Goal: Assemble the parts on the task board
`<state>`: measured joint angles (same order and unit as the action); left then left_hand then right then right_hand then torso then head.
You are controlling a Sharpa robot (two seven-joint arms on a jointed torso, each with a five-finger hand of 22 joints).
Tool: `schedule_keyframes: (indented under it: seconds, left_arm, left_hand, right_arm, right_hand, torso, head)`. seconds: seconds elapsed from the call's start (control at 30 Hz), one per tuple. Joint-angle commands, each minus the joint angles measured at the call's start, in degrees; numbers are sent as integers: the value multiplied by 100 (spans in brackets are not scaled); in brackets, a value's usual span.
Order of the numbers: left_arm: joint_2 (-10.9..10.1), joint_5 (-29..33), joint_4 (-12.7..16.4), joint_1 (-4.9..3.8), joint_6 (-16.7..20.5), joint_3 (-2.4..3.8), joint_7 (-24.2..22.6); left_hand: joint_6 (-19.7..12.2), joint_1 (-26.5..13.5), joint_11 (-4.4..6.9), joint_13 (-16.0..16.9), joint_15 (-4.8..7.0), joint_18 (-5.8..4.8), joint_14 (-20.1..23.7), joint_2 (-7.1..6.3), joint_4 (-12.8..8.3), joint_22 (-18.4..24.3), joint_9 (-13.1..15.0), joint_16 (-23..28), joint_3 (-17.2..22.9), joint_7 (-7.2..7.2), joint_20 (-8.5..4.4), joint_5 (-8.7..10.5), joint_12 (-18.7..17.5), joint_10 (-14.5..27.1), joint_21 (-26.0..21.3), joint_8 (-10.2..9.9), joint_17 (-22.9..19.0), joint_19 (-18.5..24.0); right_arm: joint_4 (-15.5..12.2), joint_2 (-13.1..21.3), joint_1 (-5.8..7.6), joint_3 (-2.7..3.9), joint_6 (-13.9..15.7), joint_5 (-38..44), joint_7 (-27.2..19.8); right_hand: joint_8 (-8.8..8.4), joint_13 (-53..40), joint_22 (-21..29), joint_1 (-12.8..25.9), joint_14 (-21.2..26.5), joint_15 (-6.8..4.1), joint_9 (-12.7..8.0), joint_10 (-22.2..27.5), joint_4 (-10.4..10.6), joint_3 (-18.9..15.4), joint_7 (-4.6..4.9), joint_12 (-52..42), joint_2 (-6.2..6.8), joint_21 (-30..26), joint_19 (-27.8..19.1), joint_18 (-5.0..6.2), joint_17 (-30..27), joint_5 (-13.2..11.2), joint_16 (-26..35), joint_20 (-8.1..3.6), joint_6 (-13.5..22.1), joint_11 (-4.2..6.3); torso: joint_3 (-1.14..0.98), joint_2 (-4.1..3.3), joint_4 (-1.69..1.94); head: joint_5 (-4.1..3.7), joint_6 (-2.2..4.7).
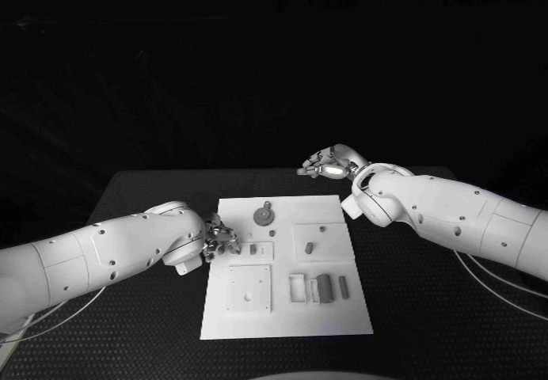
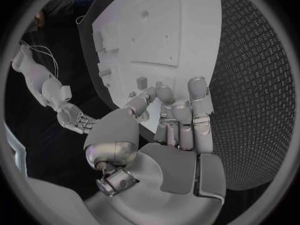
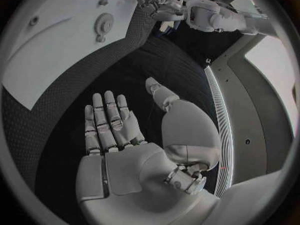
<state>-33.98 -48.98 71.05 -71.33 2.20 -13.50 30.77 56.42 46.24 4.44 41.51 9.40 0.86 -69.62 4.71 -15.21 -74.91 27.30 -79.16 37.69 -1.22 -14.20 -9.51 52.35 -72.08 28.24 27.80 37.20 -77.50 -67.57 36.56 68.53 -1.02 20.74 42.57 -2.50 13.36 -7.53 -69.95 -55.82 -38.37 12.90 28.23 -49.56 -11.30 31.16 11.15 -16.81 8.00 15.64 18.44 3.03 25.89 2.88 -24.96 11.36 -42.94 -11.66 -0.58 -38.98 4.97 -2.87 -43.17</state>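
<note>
While the left hand (image 1: 219, 240) hovers at the board's (image 1: 286, 317) left edge, its curled fingers seem to hold something. Beyond the far corner, the right hand (image 1: 329, 163) lies flat and spread, empty.

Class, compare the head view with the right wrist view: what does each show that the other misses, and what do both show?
Head view alone: the row of upright blocks near the board's front. Right wrist view alone: the right robot hand from the palm side, fingers straight and apart, holding nothing, over black table. Both: the white board, the gear-like round part on it, and the left robot hand at the board's edge.
</note>
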Motion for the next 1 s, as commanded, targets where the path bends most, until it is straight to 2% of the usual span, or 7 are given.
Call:
schedule_keyframes:
  seconds: [0.03, 0.5, 1.0]
  left_arm:
    - [17, -78, -25, 18, 15, -9, 2]
    - [73, -79, -65, 21, -80, -9, 13]
    - [118, -190, -112, 64, -201, -9, 50]
  left_hand:
    - [395, 17, 10, 9, 108, 30, -82, 75, 54, -109, 509, -13, 83, -57, -11, -39, 7, -22, 19, 353, 6, 5]
    - [400, 13, 11, 12, 109, 28, -85, 89, 58, -110, 519, -16, 84, -56, -11, -29, 10, -27, 24, 352, 8, 1]
    - [418, -10, 15, 18, 111, 21, -94, 64, 65, -111, 539, -24, 68, -51, -6, -22, 18, -37, 34, 356, 15, -6]
  right_arm:
    - [-11, -1, 1, 3, -50, 8, -36]
    - [-8, 4, 0, 2, -84, -7, -31]
    - [-7, 7, 0, 2, -99, -13, -29]
  right_hand:
    - [33, 10, -6, -15, 40, 5, -8, 40, 13, -10, 182, -31, -59, -34, -19, -42, 6, -8, 35, -5, 39, -11]
    - [34, 15, -9, -11, 41, 6, -10, 40, 15, -12, 182, -34, -58, -38, -19, -41, 6, -8, 35, -4, 40, -11]
    - [36, 22, -14, -7, 43, 7, -13, 41, 19, -14, 182, -38, -61, -44, -18, -41, 7, -8, 36, -4, 41, -11]
  torso:
    - [3, -1, 5]
    - [-1, -1, 1]
    - [-2, 1, 0]
  head:
    - [-2, -1]
    - [-7, -3]
    - [-11, -18]
